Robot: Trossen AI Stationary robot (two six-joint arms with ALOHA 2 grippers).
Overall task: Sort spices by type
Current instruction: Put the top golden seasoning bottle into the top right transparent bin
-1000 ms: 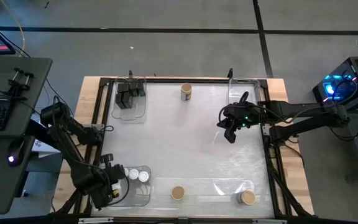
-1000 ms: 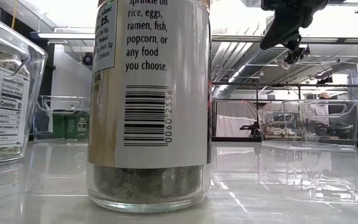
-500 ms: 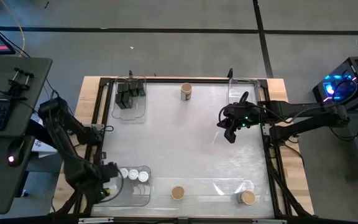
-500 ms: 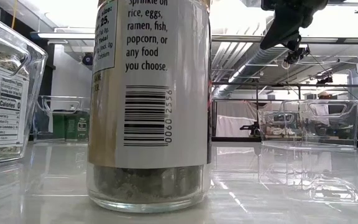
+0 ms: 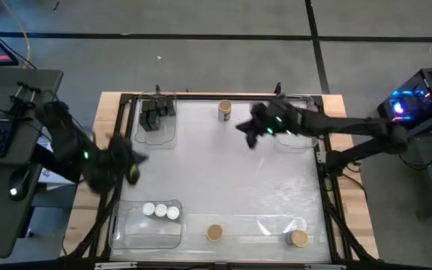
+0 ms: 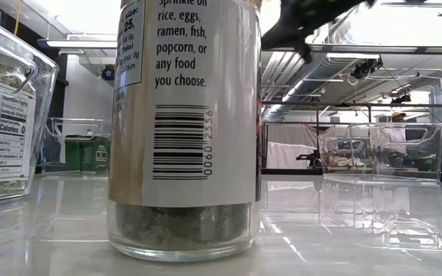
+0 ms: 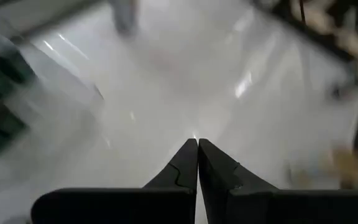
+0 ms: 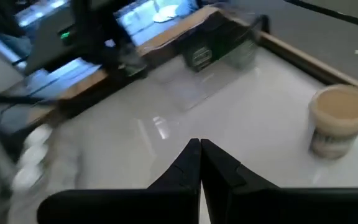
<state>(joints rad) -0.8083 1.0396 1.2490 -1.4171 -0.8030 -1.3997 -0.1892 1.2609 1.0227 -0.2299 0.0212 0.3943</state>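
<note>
A: What has changed over the last second?

B: The left gripper (image 5: 131, 166), fingers closed and empty, has left the clear bin of round white-topped jars (image 5: 160, 211) for the table's left edge. The right gripper (image 5: 247, 133), closed and empty, has swung toward the round tan-topped jar (image 5: 225, 110) at the back, probably its next pick.

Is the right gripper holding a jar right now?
No: in the right wrist view the right gripper is shut on nothing; the tan-topped jar stands apart.

Left gripper (image 5: 132, 166) at the table's left edge, right gripper (image 5: 246, 133) mid-far table, fingers of both pressed together.
</note>
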